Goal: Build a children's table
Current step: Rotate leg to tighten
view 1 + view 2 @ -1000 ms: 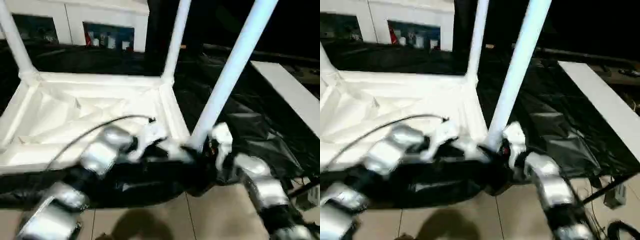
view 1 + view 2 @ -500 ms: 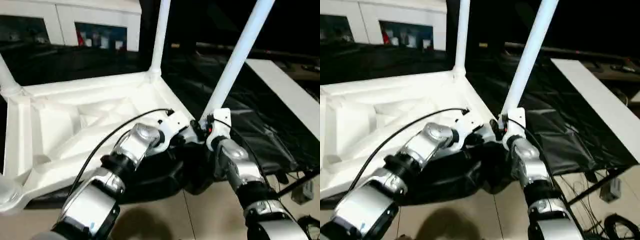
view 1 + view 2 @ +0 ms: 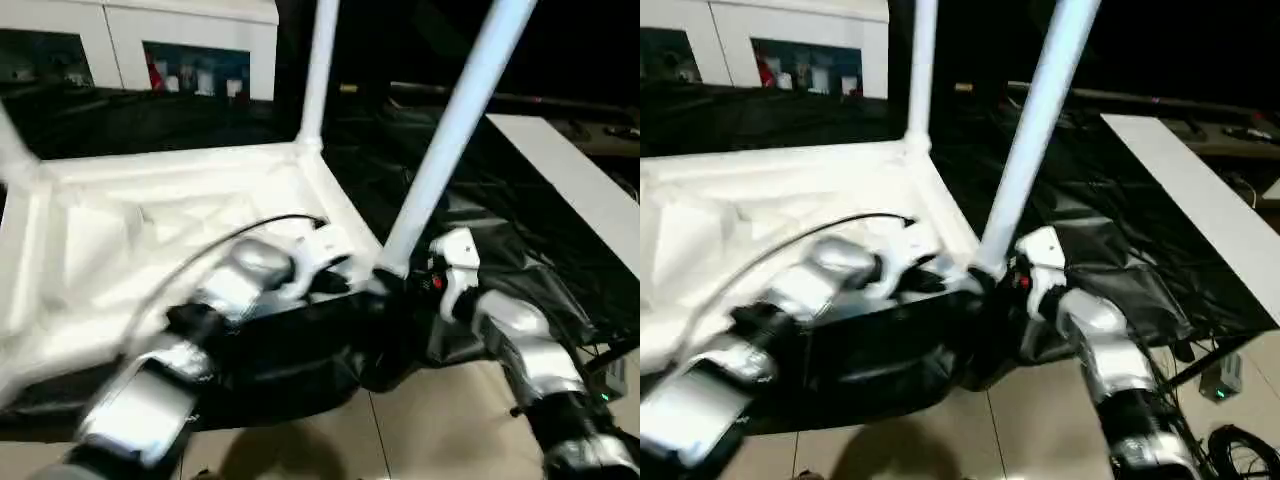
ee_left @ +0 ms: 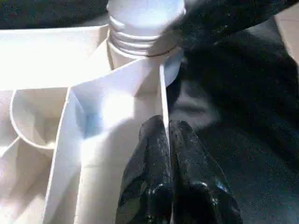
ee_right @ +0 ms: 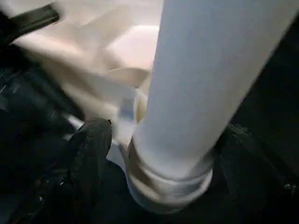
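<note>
The children's table (image 3: 150, 230) lies upside down on the black-sheeted work table (image 3: 470, 220), ribbed underside up, with its legs standing in the corner sockets. Left claw (image 4: 167, 140): both black fingers (image 4: 147, 177) are pressed together over the thin upright wall of the tabletop's near edge, just short of the corner socket, and appear to pinch that wall. Beyond the fingertips the near leg (image 3: 455, 130) enters its socket, with a ridged collar showing at its base (image 4: 140, 39). Right claw (image 5: 159, 154): one dark finger (image 5: 91, 154) stands to one side of the leg's base and a dark shape to the other, so the jaws straddle the tube; whether they press on it or stand clear cannot be told. A second leg (image 3: 318, 70) rises farther off, past the left claw, and a blurred third sits at the far left corner (image 3: 15, 150). Handling, as a judgement: the table is moulded plastic, probably light and fairly stiff, its smooth tubes likely slippery under hard pads; the rim wall and the low end of a leg, close to the socket, look the safest holds, since a grip high on a leg would lever the joint. Containers: the sockets are the only receptacles; the near one holds its leg, and the hollow beside the left claw (image 4: 28, 116) looks empty.
</note>
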